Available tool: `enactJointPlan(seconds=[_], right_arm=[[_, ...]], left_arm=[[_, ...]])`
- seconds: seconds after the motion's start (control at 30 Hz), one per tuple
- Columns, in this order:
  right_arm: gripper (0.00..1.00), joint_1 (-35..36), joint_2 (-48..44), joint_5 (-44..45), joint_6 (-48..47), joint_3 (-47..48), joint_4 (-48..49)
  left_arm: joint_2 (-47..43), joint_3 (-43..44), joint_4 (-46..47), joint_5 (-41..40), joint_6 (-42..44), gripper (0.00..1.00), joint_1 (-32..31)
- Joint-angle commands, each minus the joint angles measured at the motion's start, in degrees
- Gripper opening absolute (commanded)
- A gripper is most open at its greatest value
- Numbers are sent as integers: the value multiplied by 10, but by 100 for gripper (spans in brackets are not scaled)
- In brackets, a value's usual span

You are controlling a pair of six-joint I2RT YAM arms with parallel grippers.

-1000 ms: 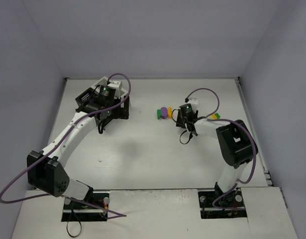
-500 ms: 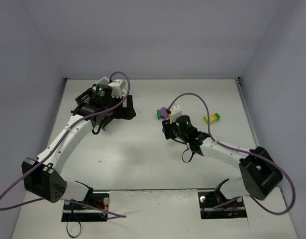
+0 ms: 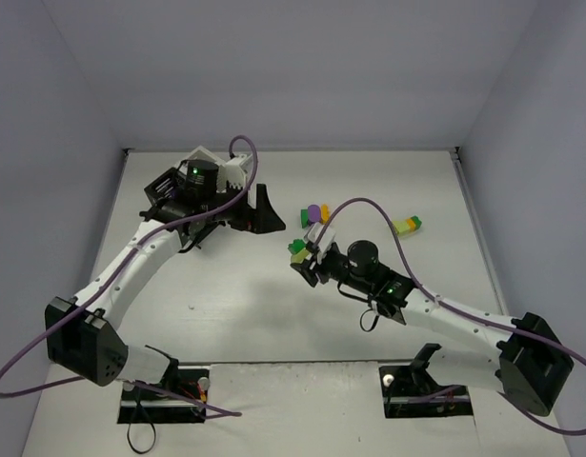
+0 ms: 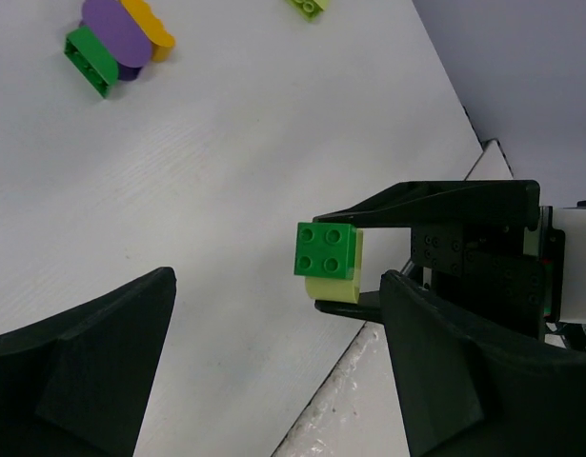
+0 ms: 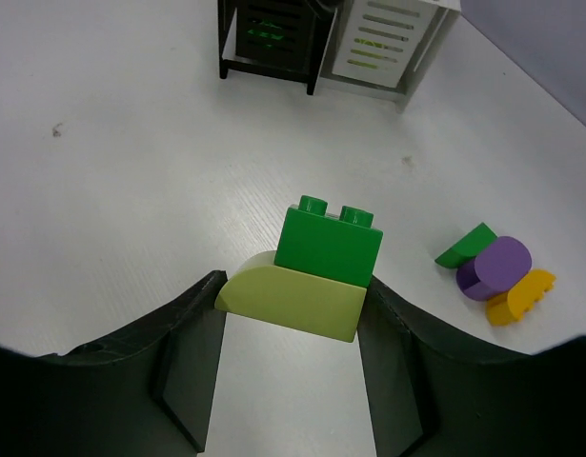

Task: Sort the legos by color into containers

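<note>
The right tool (image 3: 304,260) is closed on a small stack (image 5: 316,271). The stack is made up of a green brick (image 5: 329,243), studs up, seated on a lime brick (image 5: 291,303) with one rounded edge. The lime brick is flanked on both sides by the dark fingers (image 5: 183,352). In the top view the stack is found near the middle of the frame, over the white worktop (image 3: 235,286).

The left tool (image 3: 264,215) is held wide, in the upper left of the top view. In the left wrist view worktop, the stack and the right tool are seen between its two fingers.

The bins (image 5: 321,43) are seen at the top edge of the right wrist view, a black bin (image 5: 269,38) with a white bin (image 5: 393,48) just to its right. In the top view they are largely covered by the left arm.

A trio (image 3: 314,213) of bricks is laid on the worktop above the stack in the top view. A loose green brick (image 5: 467,246), a purple brick (image 5: 493,267) and an orange brick (image 5: 519,295) are packed side by side, touching. Well apart from them, toward the right of the top view, a lime, yellow and green trio (image 3: 407,225) is laid.
</note>
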Motion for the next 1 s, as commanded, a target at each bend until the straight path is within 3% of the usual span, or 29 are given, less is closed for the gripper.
enactJointPlan(seconds=[0.0,0.57,0.8,0.97], right_arm=[[2,7,6,-27,-26,27,58],[3,7,-9,-29,-25,25,86],[3,7,-9,-35,-19,21,100],[3,7,-3,-34,-18,18,102]], left_arm=[[3,8,36,44,-5,81,-24],[71,23,8,42,4,79,-64],[75,16,28,75,-4,66,-68],[76,15,34,84,-8,34,-68]])
